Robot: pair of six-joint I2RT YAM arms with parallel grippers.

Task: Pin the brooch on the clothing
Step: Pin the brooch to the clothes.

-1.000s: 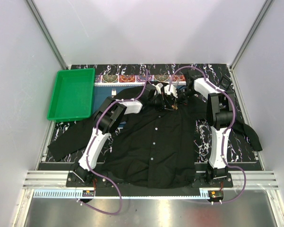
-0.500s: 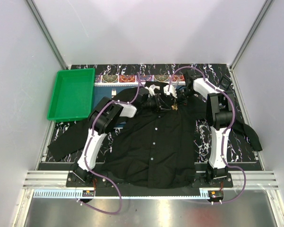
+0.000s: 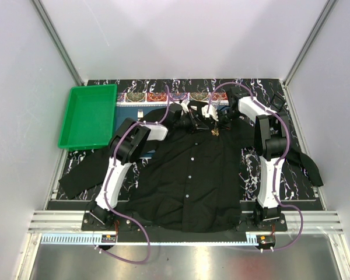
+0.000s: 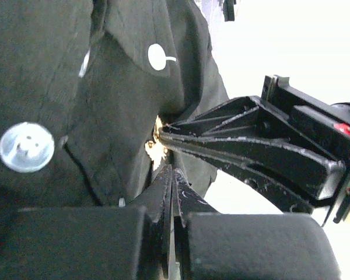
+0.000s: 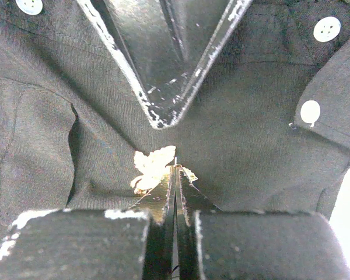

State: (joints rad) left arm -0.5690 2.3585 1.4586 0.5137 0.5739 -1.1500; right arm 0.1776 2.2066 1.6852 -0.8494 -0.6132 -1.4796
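The brooch [image 5: 153, 169] lies on the shirt [image 5: 58, 116], far middle, below the collar. The right gripper [image 5: 175, 170] is closed with its tips touching the brooch, and the left gripper [image 4: 170, 172] is closed just beside it. Best to press the pin gently with the cloth held flat — sideways drag could pull it free.

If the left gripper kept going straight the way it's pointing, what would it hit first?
Probably the right gripper: its shut fingers cross right ahead of the left gripper, beside the brooch. Depth is hard to judge.

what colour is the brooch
The brooch is pale gold; the right wrist view shows it best.
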